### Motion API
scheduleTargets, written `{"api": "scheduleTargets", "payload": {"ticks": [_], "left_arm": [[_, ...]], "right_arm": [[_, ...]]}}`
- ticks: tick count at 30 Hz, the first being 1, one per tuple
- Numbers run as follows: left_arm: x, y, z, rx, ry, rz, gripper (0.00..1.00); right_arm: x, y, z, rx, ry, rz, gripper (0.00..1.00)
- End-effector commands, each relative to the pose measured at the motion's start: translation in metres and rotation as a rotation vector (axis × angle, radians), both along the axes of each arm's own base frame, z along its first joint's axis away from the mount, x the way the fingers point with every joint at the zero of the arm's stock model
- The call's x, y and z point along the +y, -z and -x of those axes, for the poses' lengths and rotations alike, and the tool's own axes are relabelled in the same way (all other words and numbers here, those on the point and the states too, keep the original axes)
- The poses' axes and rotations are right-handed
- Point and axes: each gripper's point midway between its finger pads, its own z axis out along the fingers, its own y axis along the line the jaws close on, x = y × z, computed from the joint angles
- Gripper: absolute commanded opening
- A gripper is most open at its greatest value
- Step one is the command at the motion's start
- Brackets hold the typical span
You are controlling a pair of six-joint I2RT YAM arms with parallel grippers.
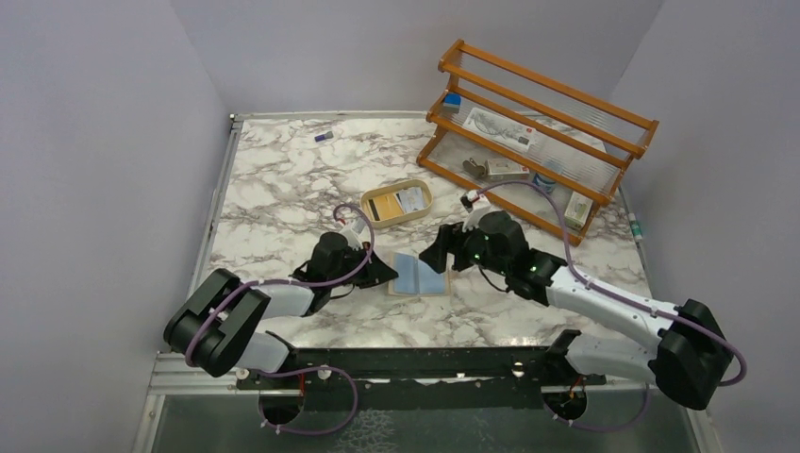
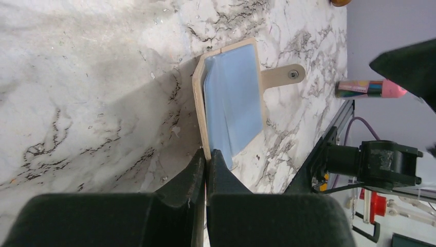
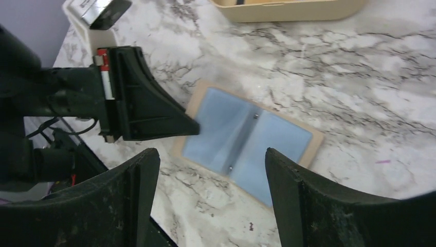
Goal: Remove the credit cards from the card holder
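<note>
The card holder (image 1: 420, 274) lies spread open on the marble table (image 1: 283, 189), a tan wallet with pale blue inner faces (image 3: 247, 136) and a snap tab (image 2: 283, 77). I cannot tell a credit card from the blue lining on either half. My left gripper (image 1: 389, 274) is shut on the holder's tan left edge (image 2: 201, 118), and its fingertips (image 2: 208, 154) pinch that edge. My right gripper (image 1: 439, 255) hovers just right of the holder. It is open (image 3: 211, 157), with only table and wallet showing between its fingers.
A tan oval tray (image 1: 398, 203) stands just behind the holder with a whitish flat piece in it. A wooden rack (image 1: 538, 132) with small items fills the back right. A small object (image 1: 324, 137) lies near the far left edge.
</note>
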Motion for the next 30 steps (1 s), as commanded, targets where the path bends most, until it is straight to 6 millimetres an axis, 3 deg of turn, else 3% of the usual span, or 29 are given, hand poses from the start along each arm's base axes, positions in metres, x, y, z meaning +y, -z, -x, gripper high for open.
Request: {"api": "scheduleTargets", "payload": {"ticks": [1, 8, 19, 30], "left_arm": [[0.0, -0.006, -0.008, -0.053, -0.023, -0.068, 0.0], [-0.004, -0.01, -0.007, -0.066, -0.017, -0.091, 0.0], [-0.008, -0.008, -0.003, -0.06, -0.009, -0.1, 0.0], [-0.011, -0.009, -0.004, -0.063, -0.006, -0.107, 0.0]], "right_arm": [[0.014, 0.007, 0.002, 0.018, -0.009, 0.058, 0.77], [0.047, 0.046, -0.006, 0.098, -0.041, 0.096, 0.72], [0.074, 0.038, -0.016, 0.079, -0.091, 0.026, 0.71], [0.083, 0.063, -0.017, 0.109, -0.092, 0.109, 0.69]]}}
